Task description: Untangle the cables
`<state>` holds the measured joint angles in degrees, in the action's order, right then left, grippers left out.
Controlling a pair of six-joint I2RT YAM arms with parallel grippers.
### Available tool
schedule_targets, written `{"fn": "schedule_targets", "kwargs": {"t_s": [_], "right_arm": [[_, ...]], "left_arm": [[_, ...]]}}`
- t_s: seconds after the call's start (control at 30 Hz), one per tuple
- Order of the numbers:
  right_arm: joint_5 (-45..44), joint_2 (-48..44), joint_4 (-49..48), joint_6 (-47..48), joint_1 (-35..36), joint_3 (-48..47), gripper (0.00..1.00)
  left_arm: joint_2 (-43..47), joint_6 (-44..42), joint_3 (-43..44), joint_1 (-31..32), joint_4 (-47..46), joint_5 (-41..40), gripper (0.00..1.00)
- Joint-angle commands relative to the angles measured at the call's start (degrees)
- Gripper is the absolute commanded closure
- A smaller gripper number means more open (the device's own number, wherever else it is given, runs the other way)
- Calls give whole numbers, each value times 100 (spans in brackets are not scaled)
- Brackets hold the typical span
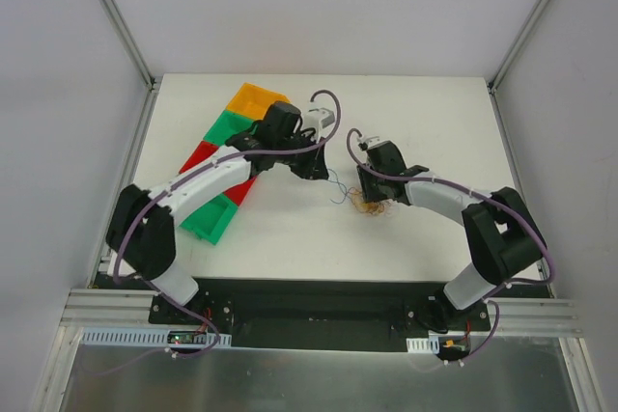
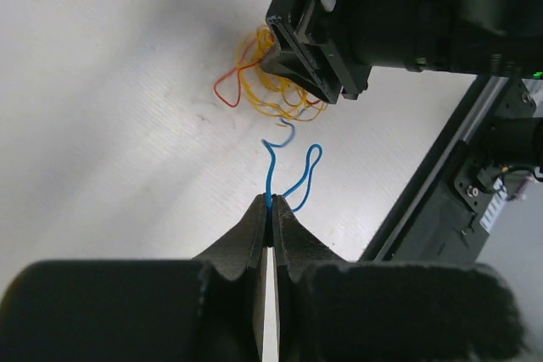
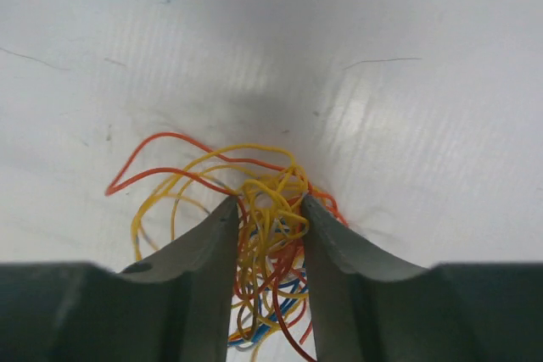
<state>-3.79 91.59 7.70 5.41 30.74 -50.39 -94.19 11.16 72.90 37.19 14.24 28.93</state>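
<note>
The cables are a small clump of thin yellow, red and blue wires on the white table, also seen in the top view and the left wrist view. My right gripper stands on the clump with its jaws closing around the middle of it, the wires filling the narrow gap. A red loop sticks out to the left. My left gripper is shut on a thin blue wire, which runs from its tips toward the clump. In the top view the blue wire lies between left gripper and right gripper.
A row of orange, green and red bins and another green bin lies at the left under my left arm. The right gripper is close to the right of the left gripper.
</note>
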Motion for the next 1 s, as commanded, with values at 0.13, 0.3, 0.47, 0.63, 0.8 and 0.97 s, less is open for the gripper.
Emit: {"fn": "schedule_targets", "kwargs": {"t_s": [0.13, 0.3, 0.47, 0.63, 0.8, 0.97], "right_arm": [[-1272, -291, 161, -93, -33, 20, 76], [-1659, -203, 275, -233, -42, -41, 75], [-1520, -142, 328, -400, -165, -59, 58], [-1238, -89, 346, -523, -341, -67, 46], [-1273, -107, 381, -523, -463, -32, 37], [-617, -342, 84, -577, -604, 142, 26]], "left_arm": [[2166, -834, -435, 78, -272, -1933, 100], [3458, -1063, -523, 78, -273, -3022, 100], [4540, -1423, -540, 78, -255, -3991, 100], [4981, -1450, -383, 78, -54, -4131, 100], [4937, -1730, 39, 78, 193, -4711, 100], [4472, -1662, 750, 78, 728, -4240, 100]]}}
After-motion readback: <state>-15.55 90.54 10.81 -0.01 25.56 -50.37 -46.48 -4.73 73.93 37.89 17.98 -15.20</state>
